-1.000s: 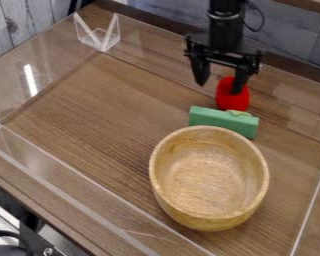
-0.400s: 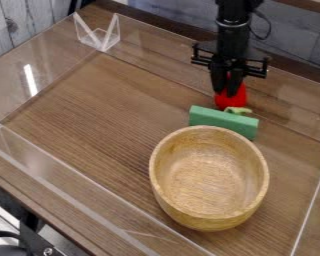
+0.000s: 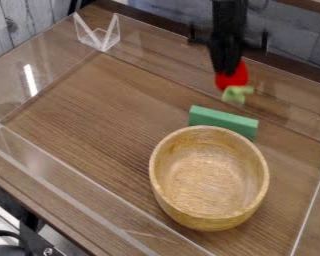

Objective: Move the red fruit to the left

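Note:
The red fruit (image 3: 231, 79) hangs above the wooden table (image 3: 96, 110), lifted off the surface, with its green leafy tip pointing down to the right. My gripper (image 3: 228, 72) is shut on the red fruit from above; the dark fingers are blurred by motion. The fruit sits above and behind the flat green block (image 3: 224, 121), no longer touching it.
A wooden bowl (image 3: 210, 177) stands in the front right. The green block lies just behind the bowl. Clear plastic walls (image 3: 29, 80) ring the table, with a clear stand (image 3: 96, 32) at the back left.
The gripper has closed on the red fruit and raised it off the table, away from the green block. The arm now looks blurred.

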`<action>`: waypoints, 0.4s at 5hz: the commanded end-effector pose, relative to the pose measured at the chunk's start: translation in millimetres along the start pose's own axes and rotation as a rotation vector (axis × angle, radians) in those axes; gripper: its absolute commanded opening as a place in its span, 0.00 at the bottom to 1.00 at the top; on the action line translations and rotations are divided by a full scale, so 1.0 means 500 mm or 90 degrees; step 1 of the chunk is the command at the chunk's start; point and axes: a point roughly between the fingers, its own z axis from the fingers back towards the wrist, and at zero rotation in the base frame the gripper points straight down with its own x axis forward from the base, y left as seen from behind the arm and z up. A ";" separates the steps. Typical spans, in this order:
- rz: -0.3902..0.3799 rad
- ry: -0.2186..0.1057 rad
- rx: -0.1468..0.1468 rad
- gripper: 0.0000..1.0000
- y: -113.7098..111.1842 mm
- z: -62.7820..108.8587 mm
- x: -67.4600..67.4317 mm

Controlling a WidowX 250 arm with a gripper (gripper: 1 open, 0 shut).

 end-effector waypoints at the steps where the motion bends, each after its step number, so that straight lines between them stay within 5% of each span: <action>1: 0.054 -0.087 -0.016 0.00 0.031 0.115 0.022; 2: 0.083 -0.105 -0.014 0.00 0.081 0.124 0.016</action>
